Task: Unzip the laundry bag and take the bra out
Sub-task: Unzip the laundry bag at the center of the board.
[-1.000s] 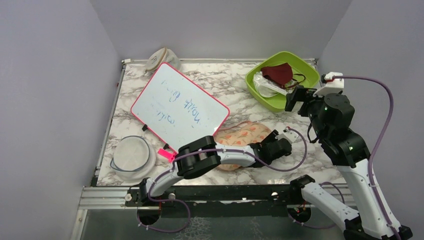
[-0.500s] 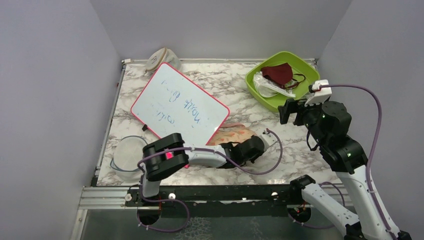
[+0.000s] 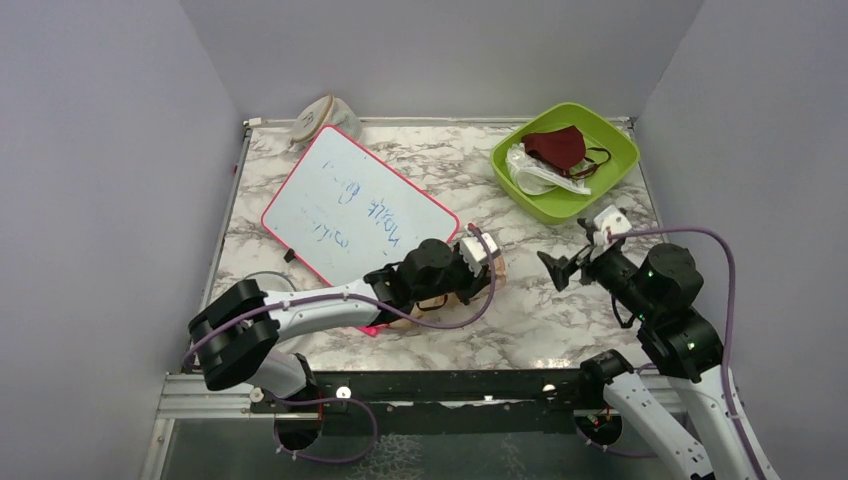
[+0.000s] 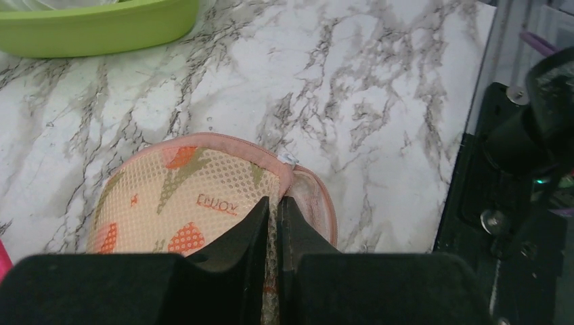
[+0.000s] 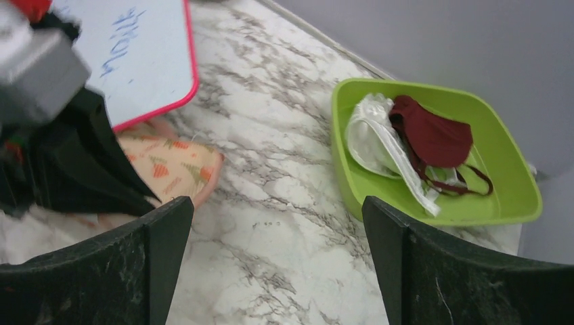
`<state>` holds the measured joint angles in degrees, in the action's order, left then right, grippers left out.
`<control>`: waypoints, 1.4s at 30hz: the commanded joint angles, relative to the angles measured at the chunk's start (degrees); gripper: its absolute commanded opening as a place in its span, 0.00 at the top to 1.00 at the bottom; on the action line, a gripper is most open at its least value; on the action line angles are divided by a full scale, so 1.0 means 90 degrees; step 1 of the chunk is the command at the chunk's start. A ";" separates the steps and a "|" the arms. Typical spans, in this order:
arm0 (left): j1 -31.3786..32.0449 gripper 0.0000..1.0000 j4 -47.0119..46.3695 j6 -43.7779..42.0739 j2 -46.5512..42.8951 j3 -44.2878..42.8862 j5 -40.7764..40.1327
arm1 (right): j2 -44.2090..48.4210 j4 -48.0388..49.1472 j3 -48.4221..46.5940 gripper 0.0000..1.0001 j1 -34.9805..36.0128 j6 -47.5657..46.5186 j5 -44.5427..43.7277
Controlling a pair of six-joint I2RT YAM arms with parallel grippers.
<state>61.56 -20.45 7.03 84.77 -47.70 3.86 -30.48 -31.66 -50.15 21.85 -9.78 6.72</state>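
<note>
The laundry bag (image 4: 189, 210) is a peach pouch with orange and green prints and a pink zip edging. It is held up over the marble table next to the whiteboard. My left gripper (image 4: 273, 203) is shut on the bag's mesh top layer, close to the small zip pull (image 4: 288, 160). To the right of the fingers the pink rim stands apart from that layer. From above, the left gripper (image 3: 483, 262) and its arm cover most of the bag. My right gripper (image 3: 553, 268) hangs open to the right of the bag (image 5: 172, 166), with bare marble between its fingers (image 5: 274, 213). The bra is hidden.
A green bowl (image 3: 600, 185) at the back right holds a maroon mask (image 3: 556, 147) and a whitish clear wrapper (image 3: 535, 172). A pink-framed whiteboard (image 3: 355, 210) lies at centre left. A beige rounded fabric thing (image 3: 325, 115) sits at the back edge. A clear round lid (image 3: 262, 285) is at the front left.
The left gripper has shut on the bag and pulled it left toward the whiteboard. The right arm has come down and forward, and its open gripper now faces the bag.
</note>
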 commanded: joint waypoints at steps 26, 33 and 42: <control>-0.0072 1.00 -0.1312 -0.1552 -0.2099 0.1318 0.0832 | -0.0633 0.1566 0.1942 0.48 0.0001 -0.1727 0.4105; -0.0072 1.00 -0.1312 -0.1486 -0.1957 0.1262 0.1047 | -0.0986 0.1888 0.1933 0.49 0.0000 -0.2006 0.4809; -0.0071 1.00 -0.1312 -0.1440 -0.1881 0.1229 0.1079 | -0.1047 0.2032 0.1910 0.67 0.0004 -0.2148 0.4686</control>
<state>61.12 -29.19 -6.11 67.70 -36.16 11.64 -40.29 -16.12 -32.71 21.85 -28.05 47.68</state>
